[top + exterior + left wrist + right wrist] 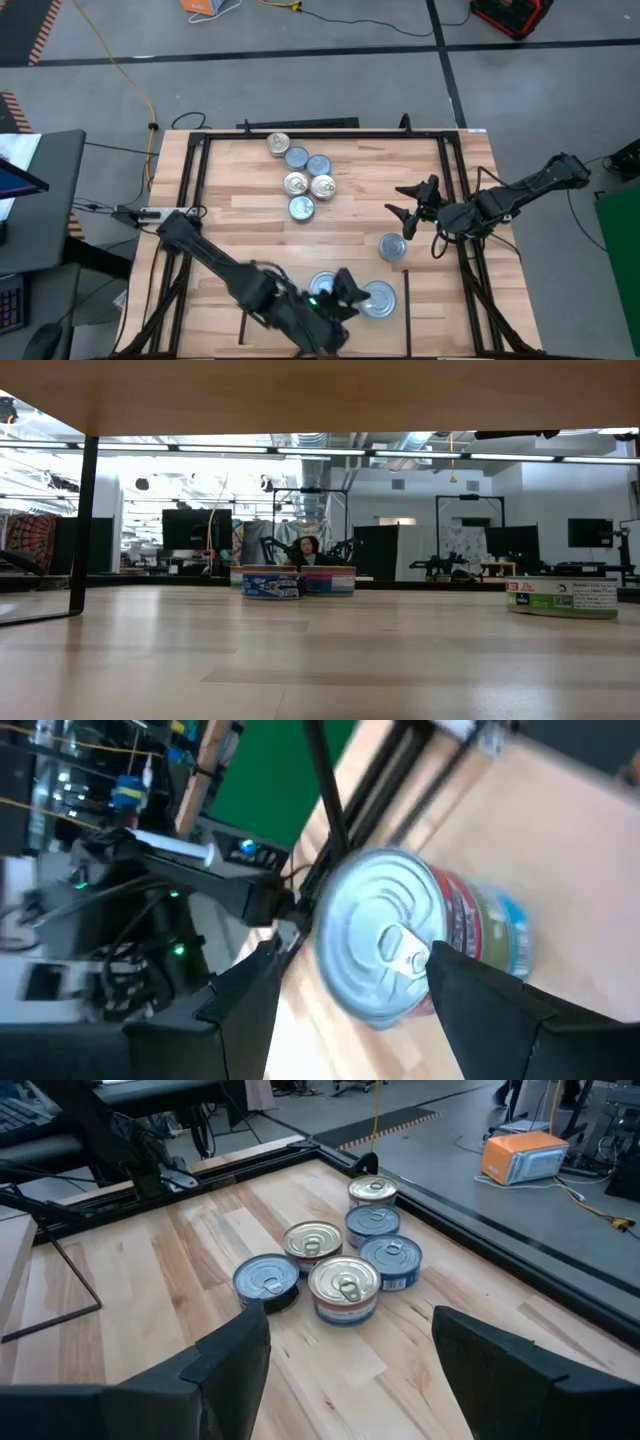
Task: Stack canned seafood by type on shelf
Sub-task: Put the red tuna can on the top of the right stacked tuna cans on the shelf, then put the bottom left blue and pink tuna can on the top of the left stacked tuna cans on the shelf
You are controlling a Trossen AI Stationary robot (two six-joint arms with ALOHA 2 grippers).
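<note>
Six tins stand in a cluster [303, 175] at the far centre of the table, some with gold tops and some with silver; the right wrist view shows the cluster [335, 1260] too. One silver-topped tin [392, 247] stands alone right of centre. Two more sit near the near edge on the shelf [395, 330], the patch between thin black lines: one [322, 283] partly under my left arm, one [379, 298] just right of my left gripper [352, 290]. That gripper is open, this tin in view between its fingers. My right gripper [408, 208] is open over the table's right part. My left gripper comes level from the table's left at the silver-topped tin. One finger [455, 980] overlaps the tin's rim [440, 945] and the other [255, 990] stands off its far side. Whether either touches it, I cannot tell.
A black metal frame [195, 140] runs round the table's far, left and right sides. Bare wood lies between the far cluster and the near tins. In the low view, tins [298, 581] and a single tin [560, 597] stand under a wooden plank [320, 395]; a person sits far behind.
</note>
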